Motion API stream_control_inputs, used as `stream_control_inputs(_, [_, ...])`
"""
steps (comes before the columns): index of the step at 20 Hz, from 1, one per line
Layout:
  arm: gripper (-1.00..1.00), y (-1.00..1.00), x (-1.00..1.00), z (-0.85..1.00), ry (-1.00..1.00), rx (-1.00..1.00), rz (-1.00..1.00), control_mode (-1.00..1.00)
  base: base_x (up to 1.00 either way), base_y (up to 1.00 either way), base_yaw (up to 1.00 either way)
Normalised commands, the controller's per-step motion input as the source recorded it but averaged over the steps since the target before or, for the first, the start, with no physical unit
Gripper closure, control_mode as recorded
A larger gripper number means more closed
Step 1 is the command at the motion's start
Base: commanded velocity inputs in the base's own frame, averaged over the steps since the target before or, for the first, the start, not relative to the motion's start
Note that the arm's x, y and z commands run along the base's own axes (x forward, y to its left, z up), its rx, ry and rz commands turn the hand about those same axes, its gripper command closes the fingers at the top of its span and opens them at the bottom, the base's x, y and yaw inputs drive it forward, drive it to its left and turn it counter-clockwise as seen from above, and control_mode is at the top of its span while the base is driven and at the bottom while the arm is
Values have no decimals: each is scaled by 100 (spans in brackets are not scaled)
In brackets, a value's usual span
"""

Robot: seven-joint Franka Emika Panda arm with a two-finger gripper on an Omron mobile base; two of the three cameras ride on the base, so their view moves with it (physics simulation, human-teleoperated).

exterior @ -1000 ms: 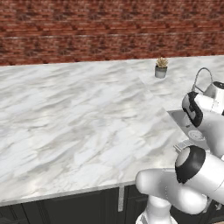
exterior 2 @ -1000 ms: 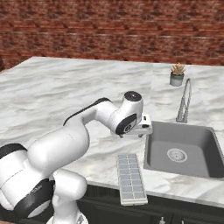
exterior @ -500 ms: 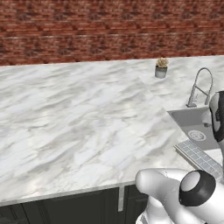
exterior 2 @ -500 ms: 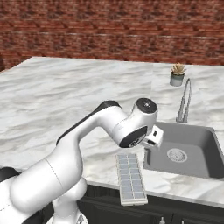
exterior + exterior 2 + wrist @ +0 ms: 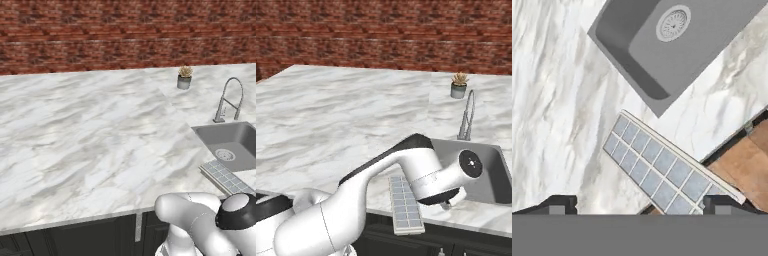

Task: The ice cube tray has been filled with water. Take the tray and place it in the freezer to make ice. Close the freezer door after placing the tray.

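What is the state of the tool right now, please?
Tool: open, holding nothing, poised above the ice cube tray on the counter beside the sink.

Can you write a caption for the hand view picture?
Open jaws hover above the ice cube tray lying beside the sink.

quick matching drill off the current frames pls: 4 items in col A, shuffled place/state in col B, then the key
A
1. ice cube tray
2. potted plant
3. faucet
4. pincer

B
a. open, above the tray
b. behind the sink, curved spout
c. back of the counter, near the brick wall
d. flat at the counter's front edge, beside the sink

Pairs: 1-d, 2-c, 3-b, 4-a
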Motion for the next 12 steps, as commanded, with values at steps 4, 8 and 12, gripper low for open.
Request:
stream_control_inputs(4, [-100,-38,-46,-7,-3,37,-26,-100,0,0,0])
stream_control_inputs(8, [-100,-21,-47,-14,-2,30,-25,-100,0,0,0])
stream_control_inputs(12, [-100,-2,-45,-25,-1,24,-24,-100,0,0,0])
